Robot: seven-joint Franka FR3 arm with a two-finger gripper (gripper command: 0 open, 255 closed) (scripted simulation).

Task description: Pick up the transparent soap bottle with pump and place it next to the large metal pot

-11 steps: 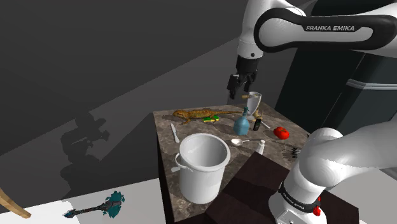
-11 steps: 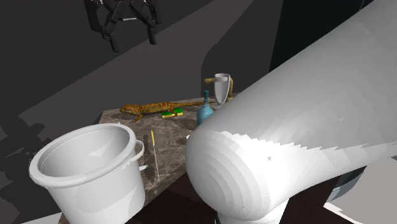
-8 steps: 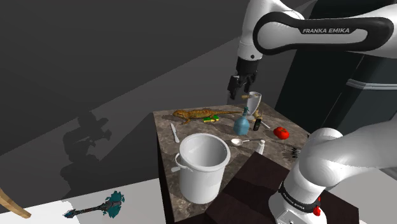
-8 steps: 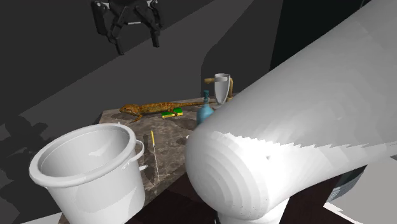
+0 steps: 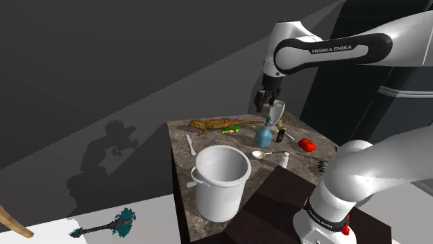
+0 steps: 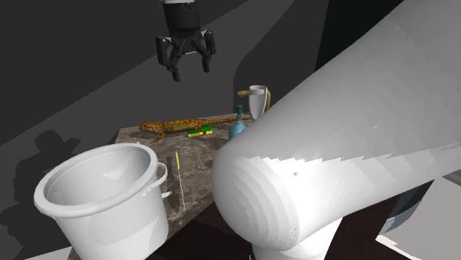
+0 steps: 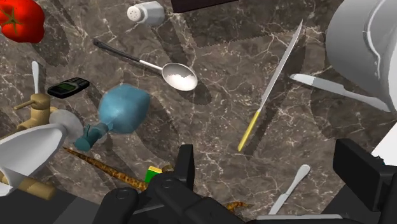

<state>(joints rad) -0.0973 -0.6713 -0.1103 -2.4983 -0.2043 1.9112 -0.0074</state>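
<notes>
Soap bottle point(image 5: 264, 134) upright on table point(image 5: 225, 139), pump end uppermost

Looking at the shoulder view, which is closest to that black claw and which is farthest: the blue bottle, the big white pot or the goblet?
1. The goblet: just beside and below the open gripper, at the far end of the table.
2. The blue bottle: mid-table, further towards the camera.
3. The white pot: farthest, at the table's near edge.
</notes>
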